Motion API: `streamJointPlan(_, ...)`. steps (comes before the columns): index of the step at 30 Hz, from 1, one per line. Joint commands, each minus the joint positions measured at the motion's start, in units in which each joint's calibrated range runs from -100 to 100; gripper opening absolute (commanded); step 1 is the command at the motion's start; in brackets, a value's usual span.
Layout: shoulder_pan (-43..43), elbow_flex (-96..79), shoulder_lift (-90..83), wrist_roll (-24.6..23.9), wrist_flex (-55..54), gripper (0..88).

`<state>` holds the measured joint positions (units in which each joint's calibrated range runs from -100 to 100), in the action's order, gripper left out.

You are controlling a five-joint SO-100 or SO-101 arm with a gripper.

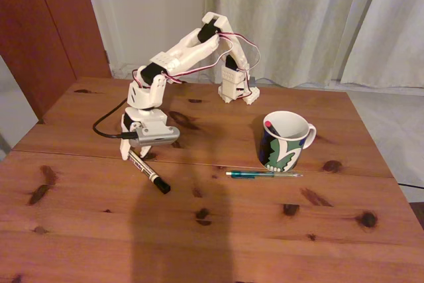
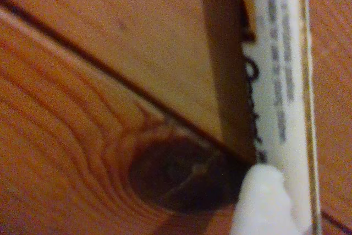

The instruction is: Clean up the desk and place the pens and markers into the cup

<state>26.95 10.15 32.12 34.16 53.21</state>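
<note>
**One marker at the jaws, one pen loose**

Fixed view: gripper (image 1: 136, 155) is down at the white marker (image 1: 148, 171) on the surface (image 1: 218, 243), left of the cup (image 1: 286, 141); green pen (image 1: 264, 174) lies near it. Jaw state: part open.

Wrist view: marker (image 2: 280, 81) beside one fingertip (image 2: 263, 202). Centre the jaws before closing.

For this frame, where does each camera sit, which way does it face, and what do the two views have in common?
Fixed view: in front of the desk, raised, looking down and across at the arm, the gripper over the white marker, the green pen and the cup by the curtain.
Wrist view: on the gripper, close to the wood, facing the marker; a white fingertip shows.
Shared: marker, desk seam.
</note>
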Motion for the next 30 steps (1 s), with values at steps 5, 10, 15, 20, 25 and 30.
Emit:
streamJointPlan(5,0.6,0.5,-0.6,0.3,-1.2,16.6)
streamJointPlan(10,0.7,0.5,-0.6,0.4,-1.2,16.6)
streamJointPlan(15,0.7,0.5,0.9,0.4,-1.1,16.5)
streamJointPlan(20,0.8,0.5,1.7,0.4,-0.4,9.4)
streamJointPlan(25,1.3,0.5,1.7,0.4,-0.4,3.4)
streamJointPlan(30,1.4,0.5,1.7,0.4,-0.4,0.6)
